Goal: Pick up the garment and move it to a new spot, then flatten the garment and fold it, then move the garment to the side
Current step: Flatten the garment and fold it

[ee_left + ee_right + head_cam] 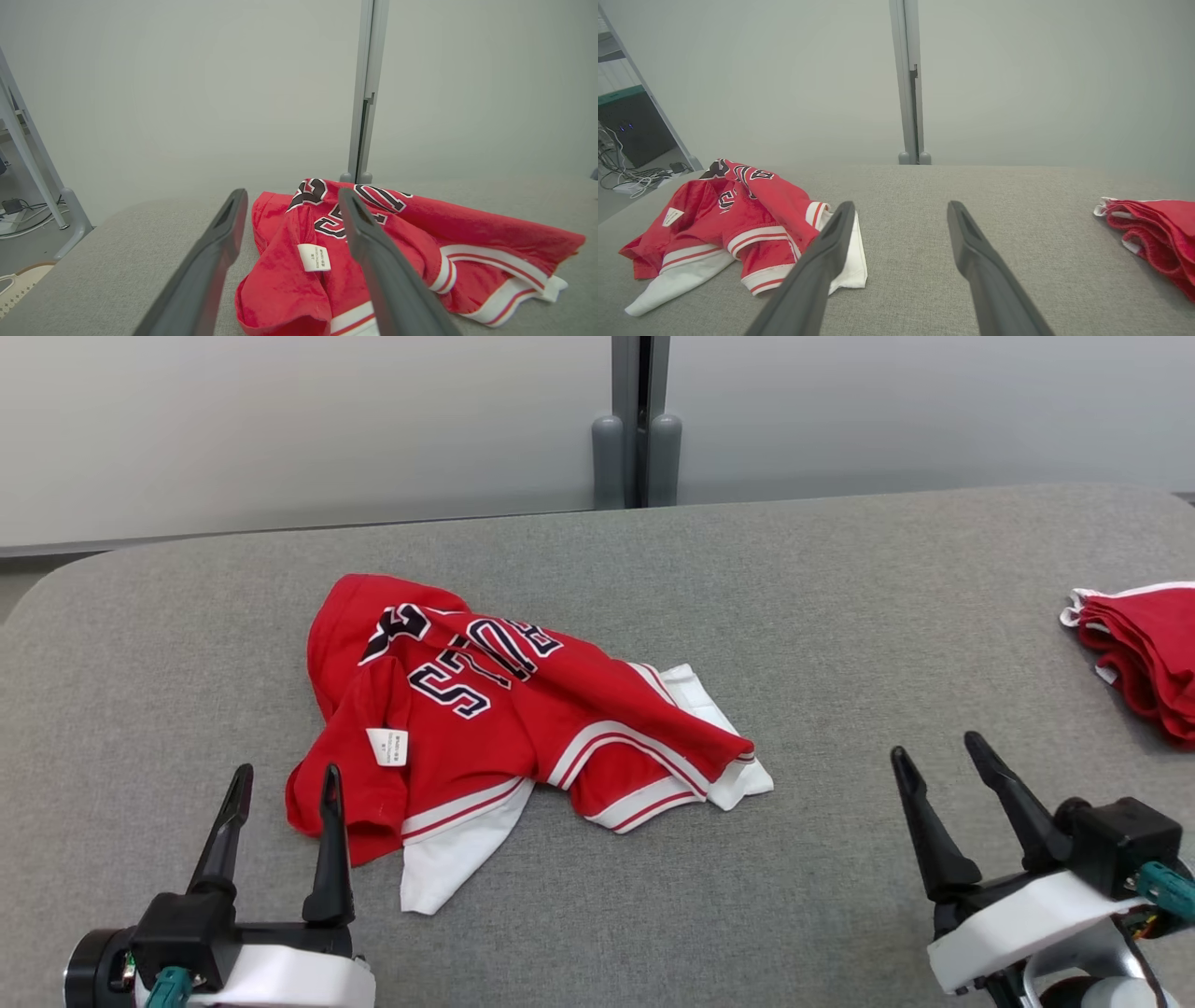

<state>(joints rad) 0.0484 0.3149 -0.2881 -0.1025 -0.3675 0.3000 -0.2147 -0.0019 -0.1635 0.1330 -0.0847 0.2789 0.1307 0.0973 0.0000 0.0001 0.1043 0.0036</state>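
A crumpled red jersey with white trim and dark lettering (523,709) is seen lying left of centre on the grey fabric-covered table (840,616). The left gripper (288,773) is held just beside the jersey's near-left edge, its dark fingers spread apart and empty. The right gripper (935,745) is held at the near right, likewise spread and empty, well apart from the jersey. A pile of folded red cloth (1144,653) is seen at the right edge.

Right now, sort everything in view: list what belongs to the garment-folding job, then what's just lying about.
Job:
- crumpled red jersey
- grey table it lies on

Lying about:
- folded red pile at the table's right edge
- grey post behind the table
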